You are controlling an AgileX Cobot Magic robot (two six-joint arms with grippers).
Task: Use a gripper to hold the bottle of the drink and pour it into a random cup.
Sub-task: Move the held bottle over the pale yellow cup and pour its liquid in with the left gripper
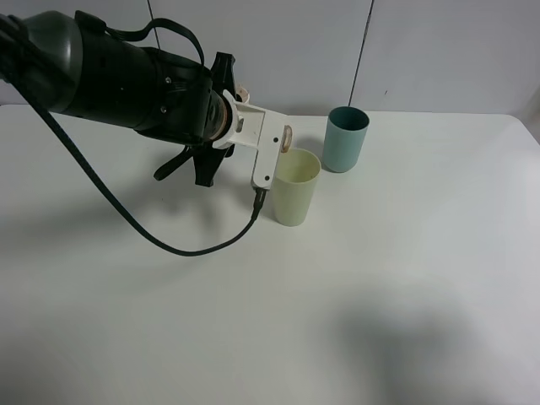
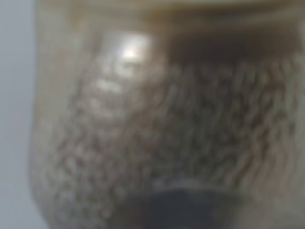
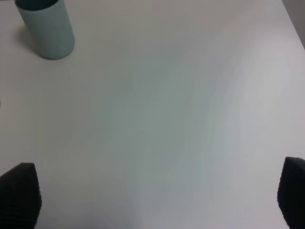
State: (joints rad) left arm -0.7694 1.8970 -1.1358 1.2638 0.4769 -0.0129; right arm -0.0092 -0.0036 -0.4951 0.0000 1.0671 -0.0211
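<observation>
The left claw [image 1: 274, 143] pinches the bottle [image 1: 288, 137], tipped with its neck over the pale yellow-green cup [image 1: 296, 187] on the bench [image 1: 405, 278]. Pouring seems in hand; next calls for a steeper, steady tilt.

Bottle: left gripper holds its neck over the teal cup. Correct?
No. The exterior high view shows the bottle with its neck over the pale yellow-green cup, not the teal cup, which stands apart, farther back. The left gripper does hold the bottle.

This looks like a plain robot test lab. A white table [image 1: 396, 287] meets a white panelled wall [image 1: 447, 51] at its far edge.
</observation>
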